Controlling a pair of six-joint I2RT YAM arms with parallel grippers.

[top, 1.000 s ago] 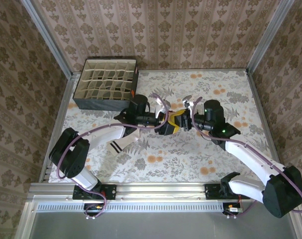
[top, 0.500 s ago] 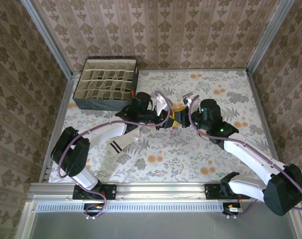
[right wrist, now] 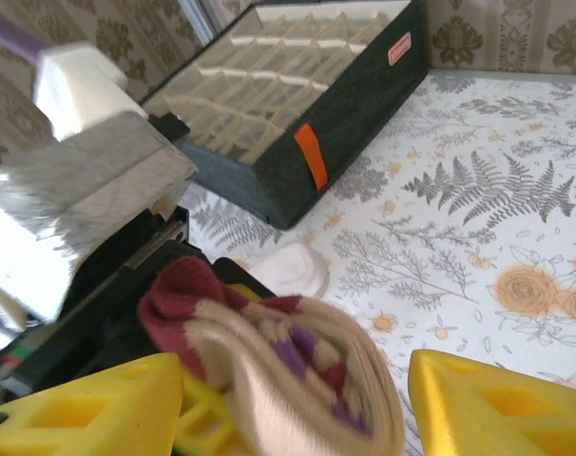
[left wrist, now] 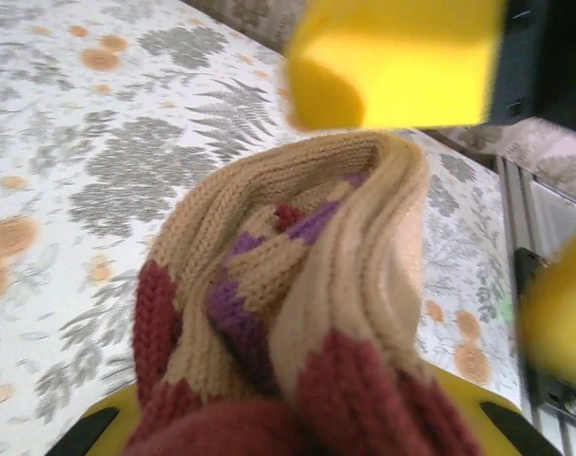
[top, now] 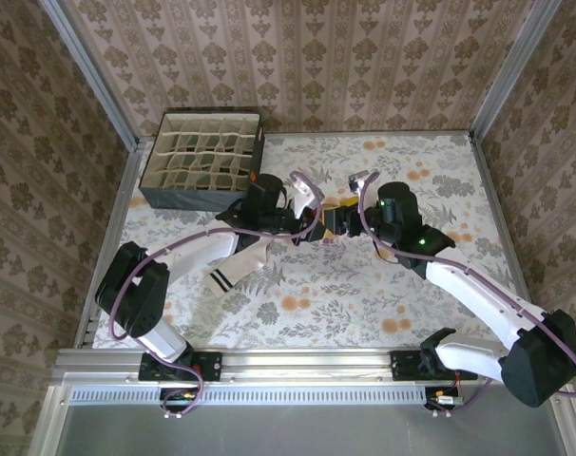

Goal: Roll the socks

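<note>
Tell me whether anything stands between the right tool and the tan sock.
Nothing visible does. The tan sock sits between the fingers of the right tool, and the left tool grips it from the opposite side. The cream sock lies apart on the table, under the left arm.

No lettering can be read anywhere. The dark divided box [right wrist: 364, 114] carries a small red label [right wrist: 399, 49] near its upper corner with pale marks on it — too small to make out — and a plain orange tab [right wrist: 312, 155] on its side.
</note>
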